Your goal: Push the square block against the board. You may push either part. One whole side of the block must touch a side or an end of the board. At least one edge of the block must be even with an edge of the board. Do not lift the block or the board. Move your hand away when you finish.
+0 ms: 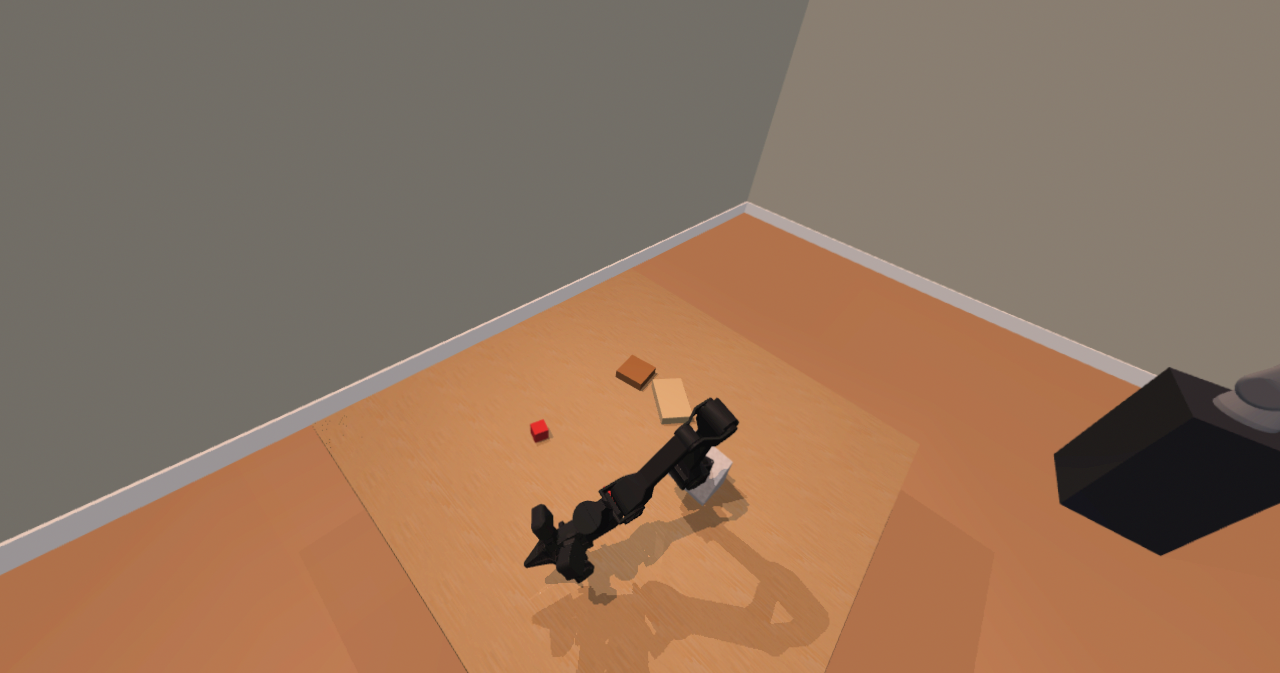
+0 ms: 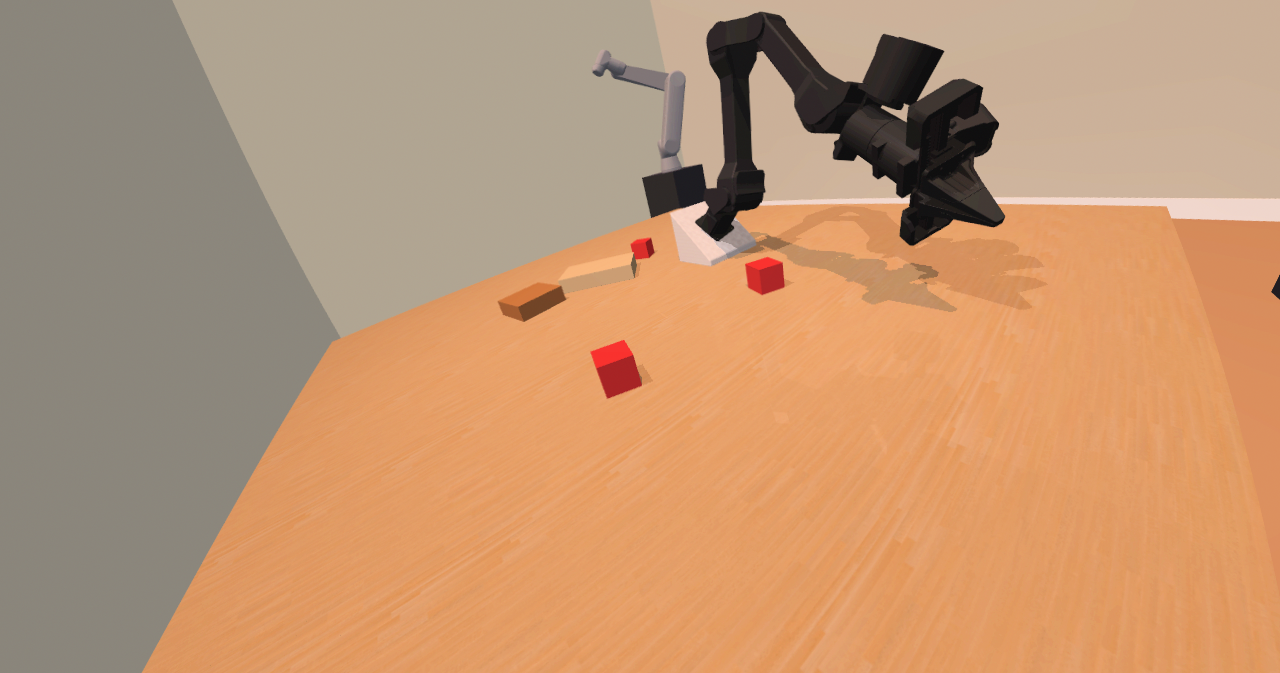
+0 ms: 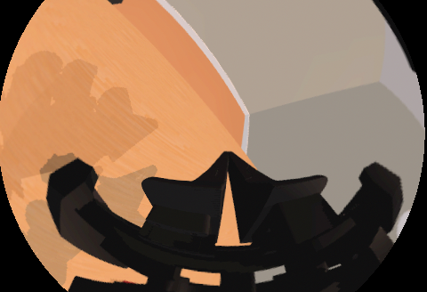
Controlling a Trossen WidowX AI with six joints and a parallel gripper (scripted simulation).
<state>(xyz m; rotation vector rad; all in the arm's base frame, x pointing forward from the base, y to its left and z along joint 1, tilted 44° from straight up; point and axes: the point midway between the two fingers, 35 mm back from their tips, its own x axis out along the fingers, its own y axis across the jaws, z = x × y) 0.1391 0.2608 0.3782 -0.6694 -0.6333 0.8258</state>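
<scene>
The square block (image 1: 634, 369) (image 2: 529, 300) is brown and lies flat on the table. The pale tan board (image 1: 671, 398) (image 2: 597, 273) lies flat beside it, near the arm's base. They stand corner to corner and at an angle to each other, with no whole side of the block against the board. Whether the near corners touch is too small to tell. My gripper (image 1: 527, 563) (image 2: 1001, 219) (image 3: 227, 155) is shut and empty. It hangs above the table on the other side of the arm's base, well away from both parts. Neither part shows in the wrist view.
A red cube (image 1: 538, 430) (image 2: 615, 370) lies apart from the block. The exterior view also shows a red cube (image 2: 765, 276) near the arm's white base (image 2: 696, 244) and another red cube (image 2: 641, 247) behind the board. A grey arm stands on a black pedestal (image 1: 1154, 472) (image 2: 673, 190) beyond the table.
</scene>
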